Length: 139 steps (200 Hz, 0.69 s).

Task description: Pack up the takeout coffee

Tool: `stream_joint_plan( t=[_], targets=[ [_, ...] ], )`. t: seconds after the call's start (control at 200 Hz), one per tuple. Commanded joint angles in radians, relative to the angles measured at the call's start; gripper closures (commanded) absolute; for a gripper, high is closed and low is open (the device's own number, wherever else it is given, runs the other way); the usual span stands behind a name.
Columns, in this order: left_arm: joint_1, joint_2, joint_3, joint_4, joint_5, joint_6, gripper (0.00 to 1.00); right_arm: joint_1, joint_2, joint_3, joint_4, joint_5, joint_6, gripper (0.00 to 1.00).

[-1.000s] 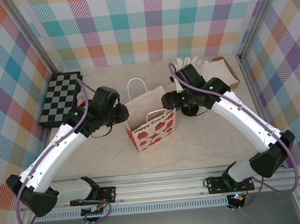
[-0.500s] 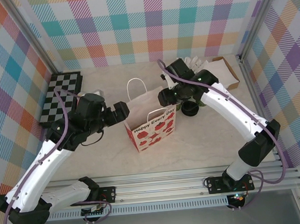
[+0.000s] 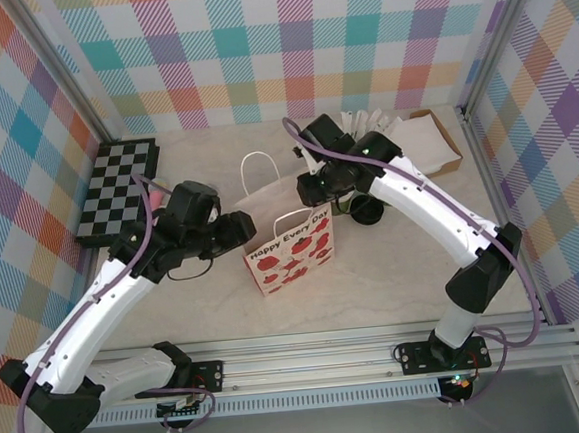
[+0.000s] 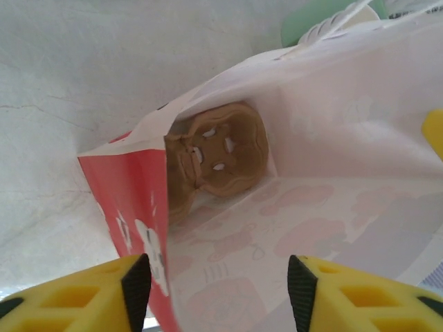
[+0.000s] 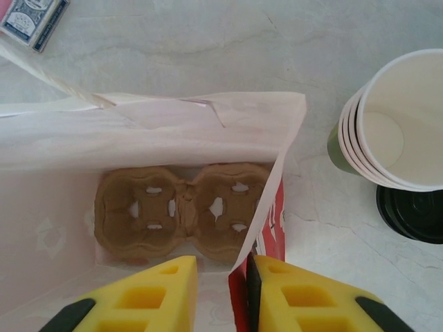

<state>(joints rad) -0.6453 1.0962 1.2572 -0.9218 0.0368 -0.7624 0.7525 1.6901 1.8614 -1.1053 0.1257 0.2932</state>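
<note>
Marbled tabletop (image 5: 173, 48) bears takeout coffee (image 5: 413, 216) near right claw (image 5: 221, 280), untouched.

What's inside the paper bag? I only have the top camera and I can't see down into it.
Observer: A brown two-cup carrier lies on the bottom of the bag, both wells empty.
Operator: Has the right hand clamped the bag?
Observer: Not quite. The right hand has the side wall between its fingers, with a gap showing beside the paper.
Operator: And the left hand?
Observer: The left hand is open, with the red side wall's edge between its fingers.
</note>
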Motion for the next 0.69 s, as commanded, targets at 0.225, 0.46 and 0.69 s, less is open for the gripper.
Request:
stream_joint_plan(
  t=[0.225, 0.46, 0.69],
  targets=[
    [0.006, 0.046, 0.045, -0.049, -0.071, 0.037, 0.58, 0.01, 0.008, 0.043, -0.012, -0.102, 0.038, 0.75],
    [0.006, 0.087, 0.077, -0.077, -0.103, 0.06, 0.57, 0.01, -0.006, 0.013, -0.009, 0.022, 0.069, 0.71],
    [0.006, 0.119, 0.091, -0.117, -0.167, 0.067, 0.61, 0.012, 0.029, 0.029, -0.076, 0.106, 0.071, 0.71]
  ],
)
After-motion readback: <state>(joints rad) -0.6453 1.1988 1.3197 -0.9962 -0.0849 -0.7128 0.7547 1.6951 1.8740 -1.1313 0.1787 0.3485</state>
